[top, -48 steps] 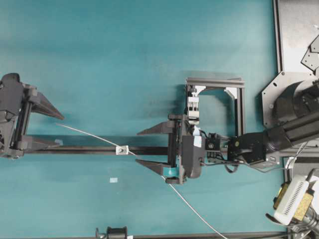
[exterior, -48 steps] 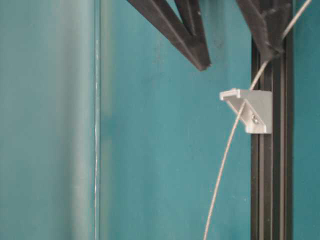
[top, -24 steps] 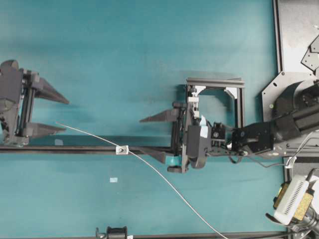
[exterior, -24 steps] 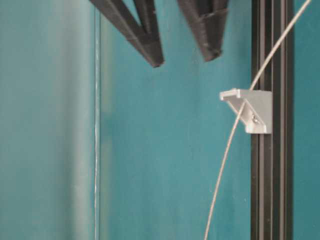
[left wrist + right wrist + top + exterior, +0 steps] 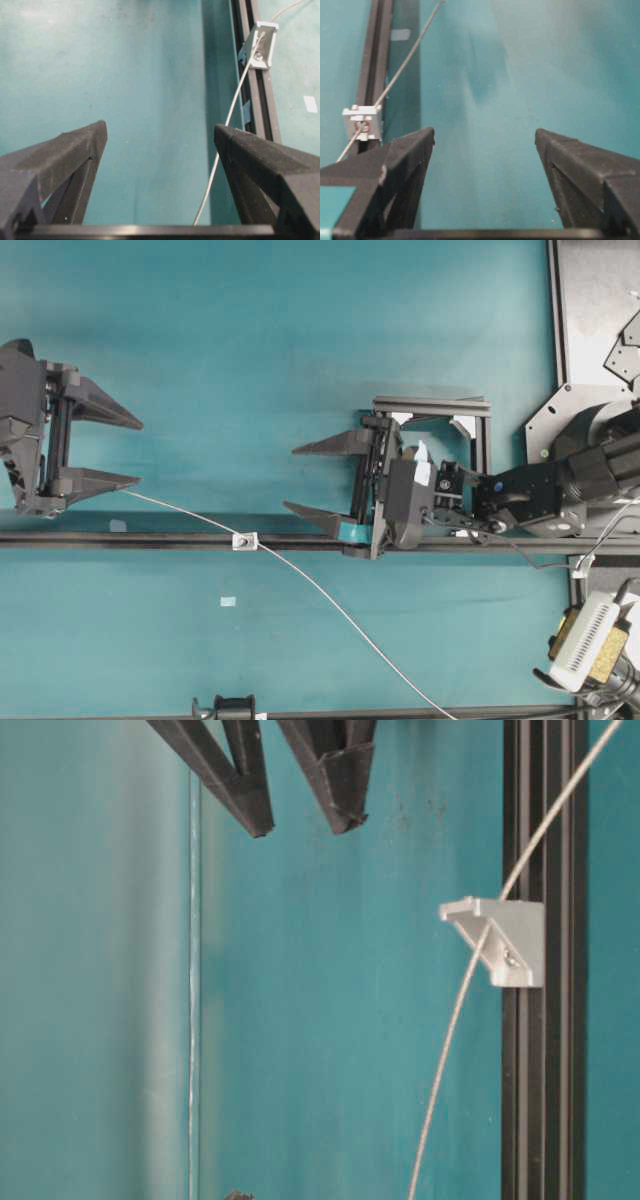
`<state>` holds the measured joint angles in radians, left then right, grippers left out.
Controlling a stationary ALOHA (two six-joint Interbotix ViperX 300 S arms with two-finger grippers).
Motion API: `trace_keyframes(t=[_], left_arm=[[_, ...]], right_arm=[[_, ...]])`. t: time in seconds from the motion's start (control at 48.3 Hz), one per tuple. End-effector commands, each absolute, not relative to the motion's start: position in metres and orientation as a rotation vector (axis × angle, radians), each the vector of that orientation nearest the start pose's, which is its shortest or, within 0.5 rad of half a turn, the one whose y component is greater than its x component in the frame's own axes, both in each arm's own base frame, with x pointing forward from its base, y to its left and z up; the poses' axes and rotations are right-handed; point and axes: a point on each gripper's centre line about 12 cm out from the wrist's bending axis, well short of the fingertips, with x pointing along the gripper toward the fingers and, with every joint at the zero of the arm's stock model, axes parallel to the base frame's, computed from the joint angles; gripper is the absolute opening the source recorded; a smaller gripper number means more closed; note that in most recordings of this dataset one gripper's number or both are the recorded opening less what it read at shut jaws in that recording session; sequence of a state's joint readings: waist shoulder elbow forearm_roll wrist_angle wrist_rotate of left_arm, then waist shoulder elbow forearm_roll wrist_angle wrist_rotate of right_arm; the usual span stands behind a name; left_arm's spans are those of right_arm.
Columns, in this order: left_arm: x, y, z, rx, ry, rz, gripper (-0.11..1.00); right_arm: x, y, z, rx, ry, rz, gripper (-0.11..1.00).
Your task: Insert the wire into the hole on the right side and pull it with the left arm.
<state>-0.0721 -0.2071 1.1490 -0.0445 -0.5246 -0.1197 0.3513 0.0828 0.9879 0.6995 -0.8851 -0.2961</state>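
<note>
Left end effector (image 5: 160, 145) spread wide and empty, the wire (image 5: 235, 102) running up past its right finger, not gripped! Further out, that wire passes through the hole (image 5: 243, 540) in the small grey block (image 5: 262, 45) on the black rail (image 5: 150, 540). Beyond, the right end effector (image 5: 306, 478) spread too, nothing held, over the teal counter (image 5: 250, 340)

right gripper (image 5: 309, 478) moved up off the rail (image 5: 180, 539); left gripper (image 5: 135, 452) shifted up
</note>
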Motion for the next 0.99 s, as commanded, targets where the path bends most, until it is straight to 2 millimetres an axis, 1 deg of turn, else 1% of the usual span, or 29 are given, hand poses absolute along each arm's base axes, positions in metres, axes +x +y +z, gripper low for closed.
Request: trace_keyframes(t=[0.0,0.186,0.974], left_arm=[[0.2851,-0.0159,0.1524,-0.134,0.38,-0.014,0.81],[0.2848,-0.0149,0.1521,-0.136,0.38,-0.01,0.81],[0.2854,-0.0106,0.1526,-0.136,0.377,0.004,0.81]], right_arm=[[0.3276,0.0534,0.1352,0.069,0.242,-0.205,0.89],[0.3281,0.0503,0.1353,0.07,0.24,-0.215,0.89],[0.329,0.0503,0.136,0.078,0.238,-0.215,0.89]])
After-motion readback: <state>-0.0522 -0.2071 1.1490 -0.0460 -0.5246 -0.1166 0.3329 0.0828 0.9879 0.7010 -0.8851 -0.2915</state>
